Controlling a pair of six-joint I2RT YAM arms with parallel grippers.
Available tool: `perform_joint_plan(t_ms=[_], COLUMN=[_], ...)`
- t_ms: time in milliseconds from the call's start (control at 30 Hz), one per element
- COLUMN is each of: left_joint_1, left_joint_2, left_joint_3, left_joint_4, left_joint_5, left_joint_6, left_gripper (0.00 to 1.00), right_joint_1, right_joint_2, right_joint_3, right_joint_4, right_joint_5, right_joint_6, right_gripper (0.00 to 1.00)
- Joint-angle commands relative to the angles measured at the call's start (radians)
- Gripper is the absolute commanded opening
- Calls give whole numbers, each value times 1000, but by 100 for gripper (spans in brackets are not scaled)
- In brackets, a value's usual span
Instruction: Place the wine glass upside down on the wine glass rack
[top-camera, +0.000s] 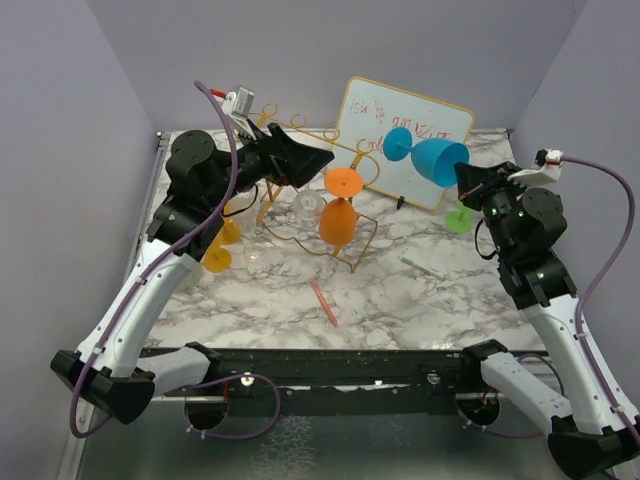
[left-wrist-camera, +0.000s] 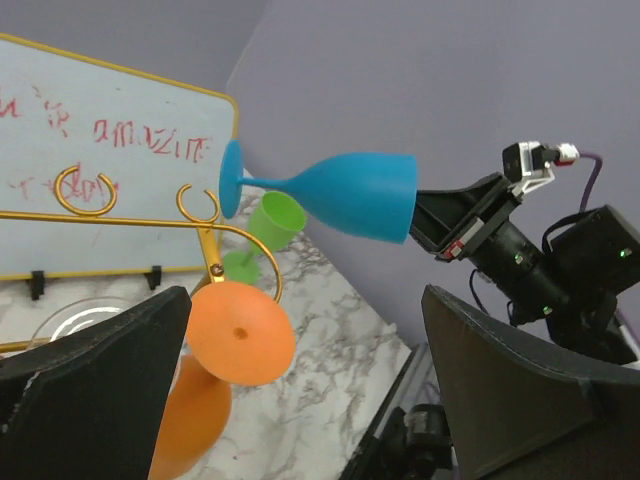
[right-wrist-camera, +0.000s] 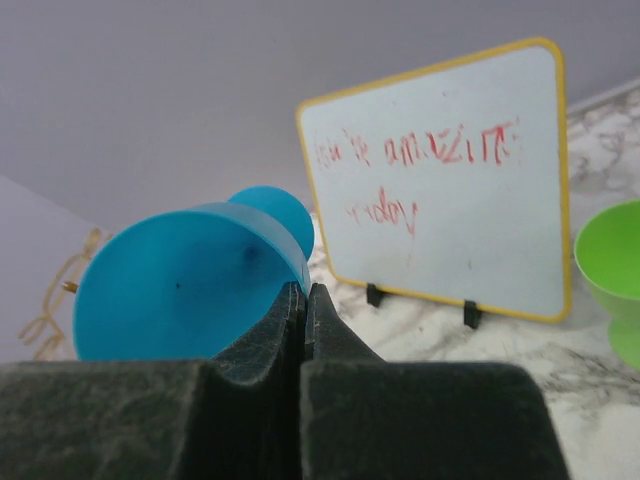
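Right tool (right-wrist-camera: 305, 292) tight on blue wine glass (right-wrist-camera: 180, 290) rim; left tool (left-wrist-camera: 307, 295) wide.

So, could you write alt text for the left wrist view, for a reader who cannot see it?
The right gripper holds a blue glass sideways in the air by its rim, foot toward the whiteboard. Below it, an orange glass hangs upside down on the gold rack, with a green glass behind. The open left gripper frames the view.
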Motion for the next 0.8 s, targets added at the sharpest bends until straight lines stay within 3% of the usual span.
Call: perform_joint_plan(t_ms=[0,300,467,767], left_joint_1=[-1,-41,-80,-158], left_joint_2=[44,139,186,292], left_joint_3=[16,42,45,114], left_joint_4=[107,240,328,372], left_joint_5=[37,54,-46,-234], left_joint_6=[-213,-463,-569,-669], left_gripper=[99,99,98,78], right_joint_1=[3,3,3,3], right_joint_2=[-42,-27,29,99], right_joint_3=[-51,-130,-152,-174], right_joint_4=[264,624,784,945], right_joint_5=[26,-131,-253,-340], right_joint_6=[60,195,276,340], right_gripper=[1,1,1,1])
